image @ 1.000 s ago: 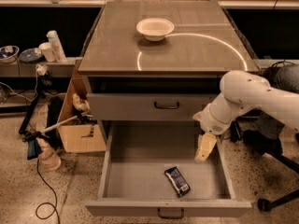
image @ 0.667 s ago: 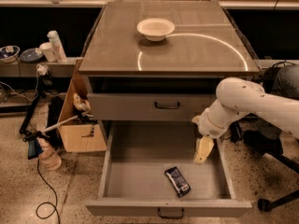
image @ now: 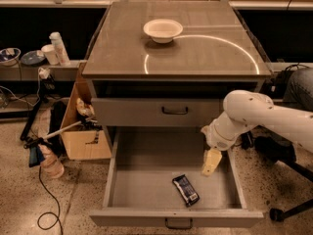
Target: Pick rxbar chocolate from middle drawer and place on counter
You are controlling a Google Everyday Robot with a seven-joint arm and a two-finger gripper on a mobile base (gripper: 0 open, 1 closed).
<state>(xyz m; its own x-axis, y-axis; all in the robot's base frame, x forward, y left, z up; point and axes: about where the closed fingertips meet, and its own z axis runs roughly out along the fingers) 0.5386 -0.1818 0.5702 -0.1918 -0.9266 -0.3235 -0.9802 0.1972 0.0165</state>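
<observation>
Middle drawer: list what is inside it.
The open grey metal middle drawer holds one dark-wrapped rxbar chocolate, lying flat near its front. The gripper hangs over the drawer's right side in the camera view, hiding the floor behind it.

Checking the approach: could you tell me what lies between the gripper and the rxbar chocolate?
Camera view: only bare middle drawer floor between the gripper, near its right wall, and rxbar chocolate.
</observation>
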